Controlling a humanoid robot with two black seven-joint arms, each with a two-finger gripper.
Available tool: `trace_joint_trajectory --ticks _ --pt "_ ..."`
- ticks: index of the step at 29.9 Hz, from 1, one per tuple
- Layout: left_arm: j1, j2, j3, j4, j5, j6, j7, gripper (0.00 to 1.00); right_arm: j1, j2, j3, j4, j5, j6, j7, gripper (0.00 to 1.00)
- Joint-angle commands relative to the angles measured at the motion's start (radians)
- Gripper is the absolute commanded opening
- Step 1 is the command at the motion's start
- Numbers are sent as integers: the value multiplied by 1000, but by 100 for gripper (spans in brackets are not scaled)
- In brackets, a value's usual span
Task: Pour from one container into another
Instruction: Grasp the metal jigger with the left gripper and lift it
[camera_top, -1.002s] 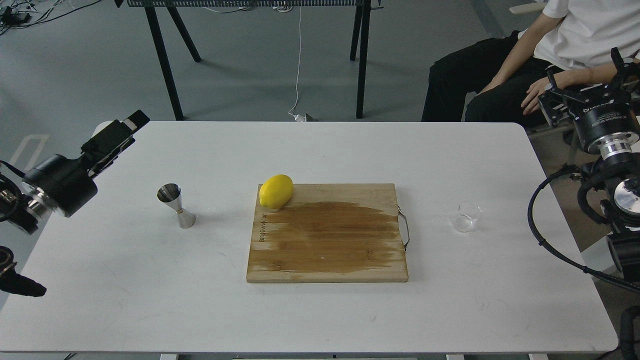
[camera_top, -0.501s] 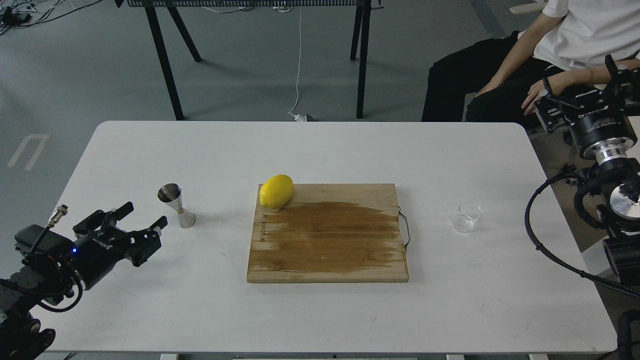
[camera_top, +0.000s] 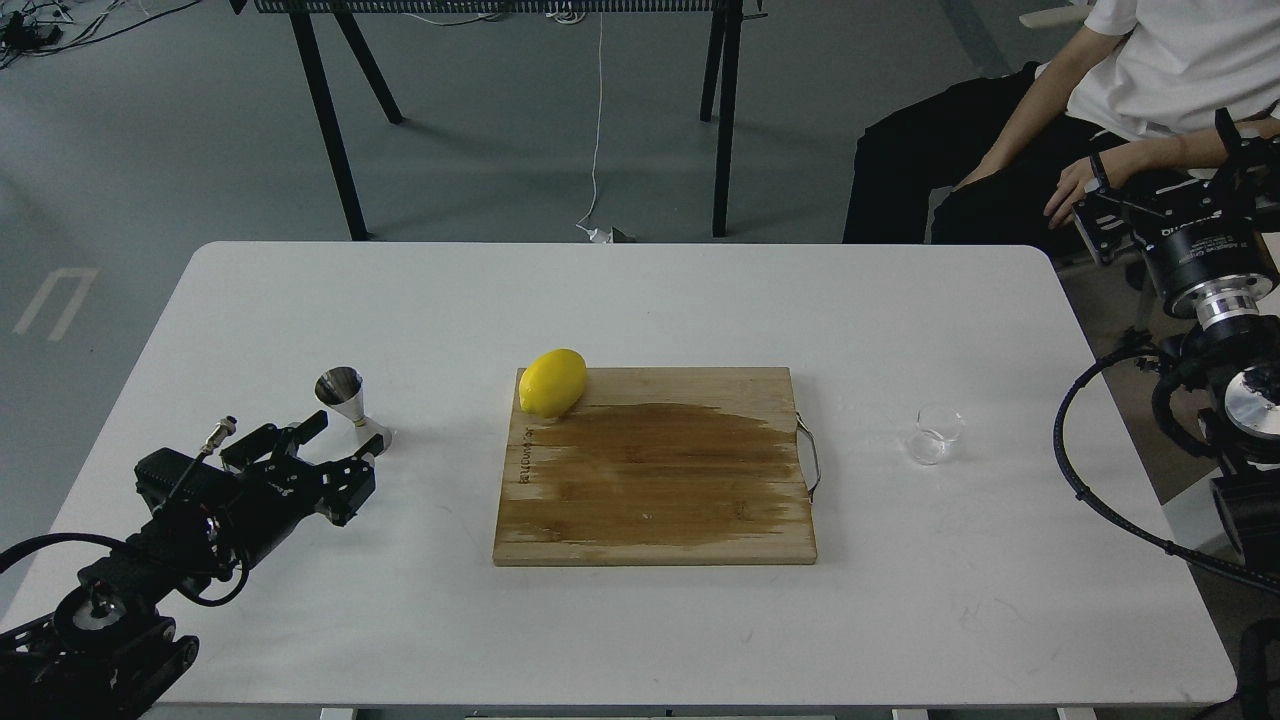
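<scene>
The steel hourglass jigger stands upright on the white table, left of the cutting board. My left gripper lies low over the table just in front of and left of the jigger. It is open, with the fingers spread toward the jigger's base and holding nothing. The small clear glass cup stands upright to the right of the board; I cannot tell whether it holds anything. My right gripper hovers off the table's far right corner, well away from the cup. Its fingers are spread wide and hold nothing.
A wooden cutting board with a metal handle on its right edge lies in the middle. A yellow lemon rests on its far left corner. A seated person is beyond the far right corner, just behind my right gripper.
My left arm dropped from a raised position at the table's left edge. It then sank further, bringing its gripper down near the jigger. The right gripper only shifted slightly.
</scene>
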Motion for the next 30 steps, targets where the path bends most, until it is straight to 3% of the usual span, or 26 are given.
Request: trace_joint_trajectory --ticks 1,15,26,30 --pt "-29 -35 1 50 0 0 3 67 1 0 0 -1 0 0 0 100" --pt "-78 -59 -1 93 0 0 0 14 1 0 1 1 0 0 0 100" --pt "-138 -53 -16 71 0 0 -3 9 0 -5 3 -1 0 0 0 100" --pt "-184 -29 -2 -43 0 0 -5 10 0 -6 3 -1 0 0 0 100"
